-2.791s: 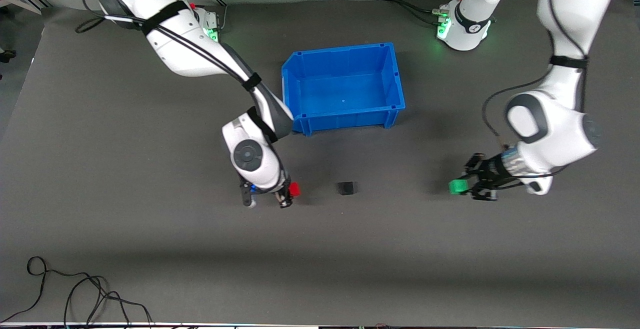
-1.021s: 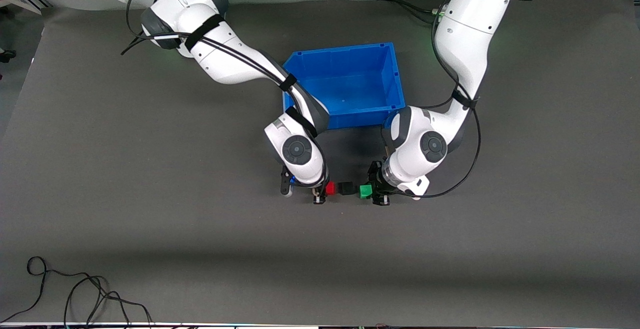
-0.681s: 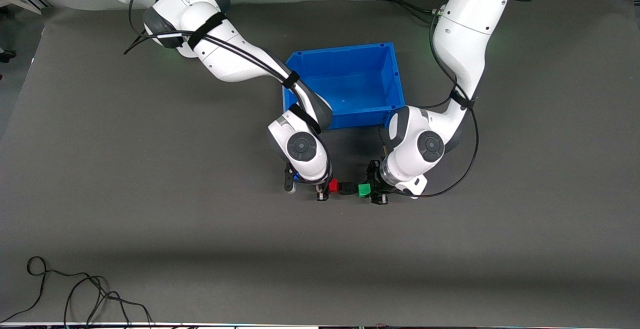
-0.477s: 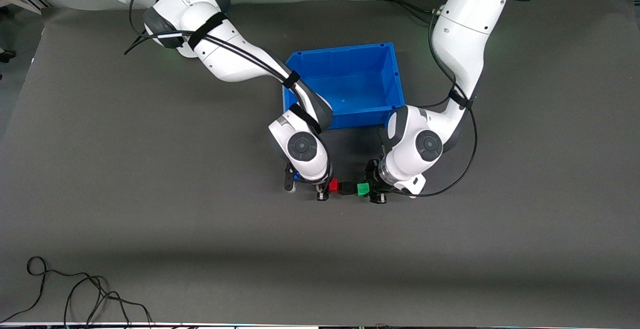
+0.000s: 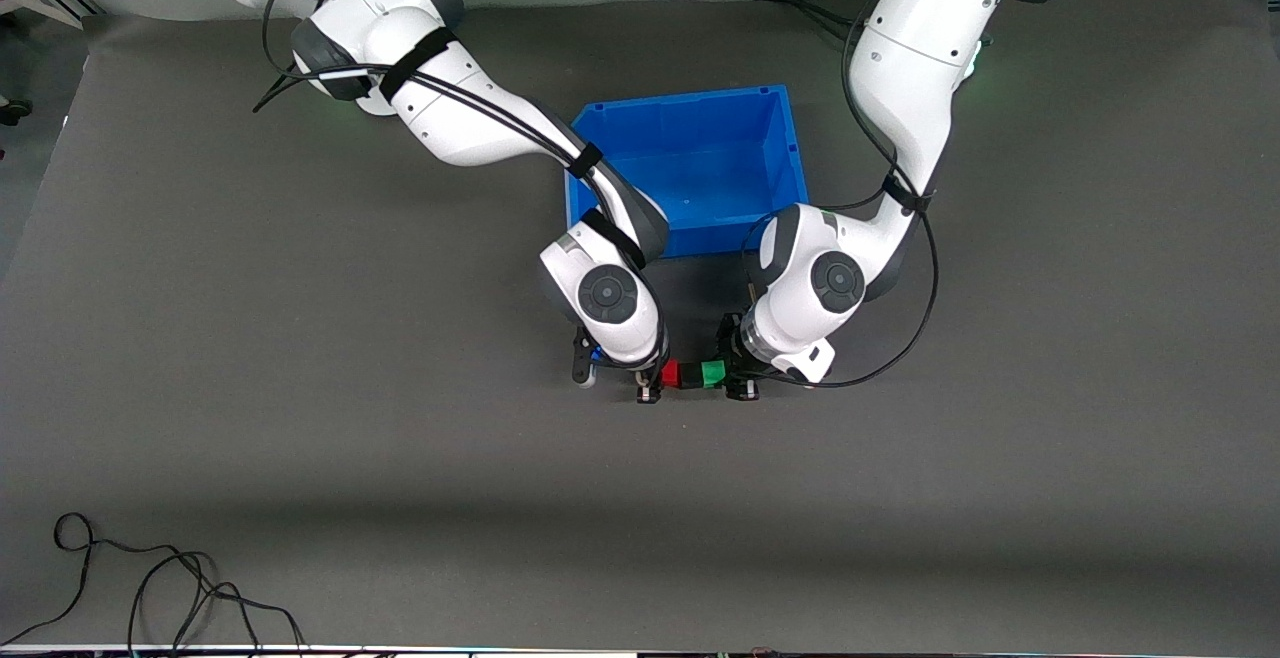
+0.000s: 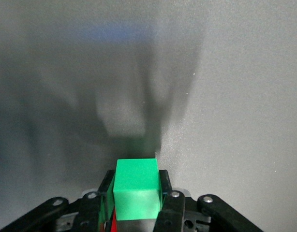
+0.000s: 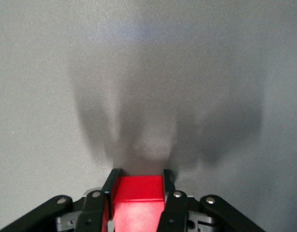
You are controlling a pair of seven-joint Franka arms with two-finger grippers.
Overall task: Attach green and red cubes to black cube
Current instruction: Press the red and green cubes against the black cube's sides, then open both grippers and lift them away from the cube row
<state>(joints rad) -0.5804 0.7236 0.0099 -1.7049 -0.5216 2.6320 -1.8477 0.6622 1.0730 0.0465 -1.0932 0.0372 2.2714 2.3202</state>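
The right claw (image 5: 655,378) is gripping the red cube (image 5: 670,374), its fingers pinched closed on the cube's sides, near the middle of the surface (image 5: 300,388). The left claw (image 5: 735,376) is doing the same with the green cube (image 5: 712,372), its fingers clamped against that cube's two sides. Both claws are sitting low over the grey mat, nearer to the front camera than the blue bin (image 5: 790,153), which is standing toward the edge where the robots' bases are.

The two coloured cubes are meeting in a short row, the red one toward the right arm's end and the green one toward the left arm's end. Between them the black cube (image 5: 691,375) is lying, squeezed between the pair and touching both, and it is plainly seen.

In the left wrist view the green cube (image 6: 135,188) is filling the gap between the black fingers (image 6: 170,205), with a sliver of red peeking beside it. In the right wrist view the red cube (image 7: 138,198) is sitting between that claw's fingers (image 7: 173,205).

A loose black cable (image 5: 150,583) is curling at the corner of the surface nearest the front camera, at the right arm's end.
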